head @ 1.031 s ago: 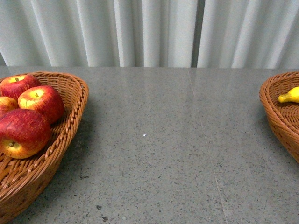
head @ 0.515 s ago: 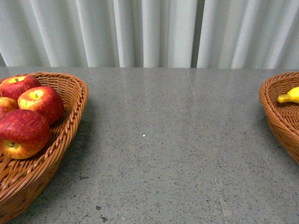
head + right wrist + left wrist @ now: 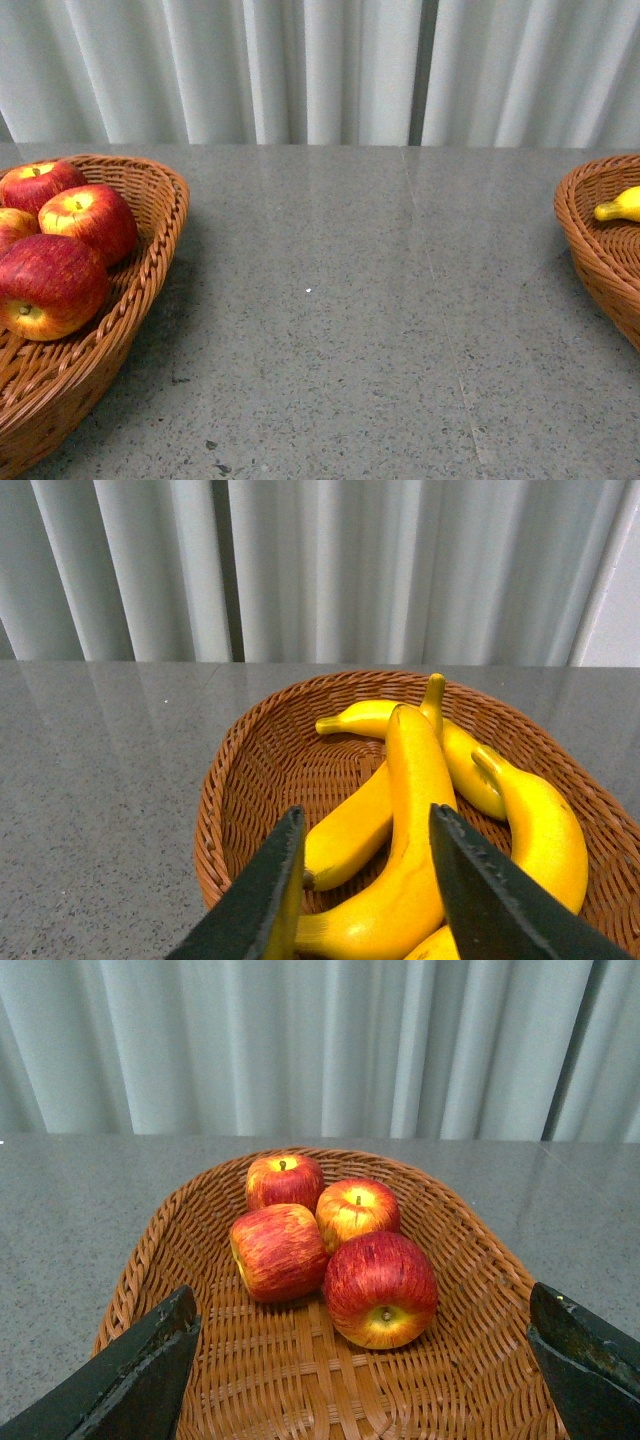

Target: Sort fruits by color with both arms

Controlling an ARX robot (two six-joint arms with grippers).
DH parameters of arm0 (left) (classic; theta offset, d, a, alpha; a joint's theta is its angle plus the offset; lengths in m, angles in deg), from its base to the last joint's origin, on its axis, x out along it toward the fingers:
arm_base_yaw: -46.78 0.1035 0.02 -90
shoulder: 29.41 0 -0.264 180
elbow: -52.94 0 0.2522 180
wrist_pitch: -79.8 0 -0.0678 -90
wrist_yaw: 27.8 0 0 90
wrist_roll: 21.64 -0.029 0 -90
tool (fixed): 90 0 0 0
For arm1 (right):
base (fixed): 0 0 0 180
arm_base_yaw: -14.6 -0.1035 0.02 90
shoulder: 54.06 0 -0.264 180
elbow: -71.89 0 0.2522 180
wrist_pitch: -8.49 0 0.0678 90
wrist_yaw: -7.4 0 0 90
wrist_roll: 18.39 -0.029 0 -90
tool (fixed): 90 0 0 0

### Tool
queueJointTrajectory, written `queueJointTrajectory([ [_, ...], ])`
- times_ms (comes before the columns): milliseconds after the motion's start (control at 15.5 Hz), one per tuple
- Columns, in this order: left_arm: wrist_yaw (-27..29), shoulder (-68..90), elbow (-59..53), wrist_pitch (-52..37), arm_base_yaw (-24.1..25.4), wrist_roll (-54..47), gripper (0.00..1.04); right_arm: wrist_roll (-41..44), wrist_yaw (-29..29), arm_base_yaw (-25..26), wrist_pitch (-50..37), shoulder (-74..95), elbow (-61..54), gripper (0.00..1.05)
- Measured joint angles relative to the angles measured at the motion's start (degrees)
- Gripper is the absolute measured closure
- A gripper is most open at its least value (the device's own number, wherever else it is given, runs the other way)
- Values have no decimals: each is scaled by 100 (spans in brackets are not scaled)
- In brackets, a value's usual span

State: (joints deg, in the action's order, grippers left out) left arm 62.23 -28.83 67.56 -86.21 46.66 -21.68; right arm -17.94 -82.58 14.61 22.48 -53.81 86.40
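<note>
The sorting looks done, or nearly so — four apples [image 3: 335, 1250] lie together in one wicker basket [image 3: 480, 1260] ahead of the left tool [image 3: 365, 1380], and the bananas [image 3: 415, 820] lie piled in a second basket [image 3: 250, 780] ahead of the right tool [image 3: 365, 900]. The grey desk [image 3: 350, 300] between the two baskets shows no stray fruit, so I judge nothing is left to move, though parts of both baskets fall outside the front view.

The left tool stands wide, its dark jaws far apart and empty, the apples well beyond them. The right tool is narrower but also empty — a banana shows through the gap, beyond the jaws and not gripped.

The apples are glossy, round, red streaked with yellow, short-stemmed. The bananas are smooth, long and curved. Both baskets are coarse brown weave; the desk is speckled, polished stone.
</note>
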Motion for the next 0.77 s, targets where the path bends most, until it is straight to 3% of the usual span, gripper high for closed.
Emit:
queueJointTrajectory([
  [386,0,0,0,0,0,0,7,0,-2,0,0,0,0,9],
  [451,-2,0,0,0,0,0,7,-2,0,0,0,0,0,5],
  [773,-2,0,0,0,0,0,7,-2,-2,0,0,0,0,6],
])
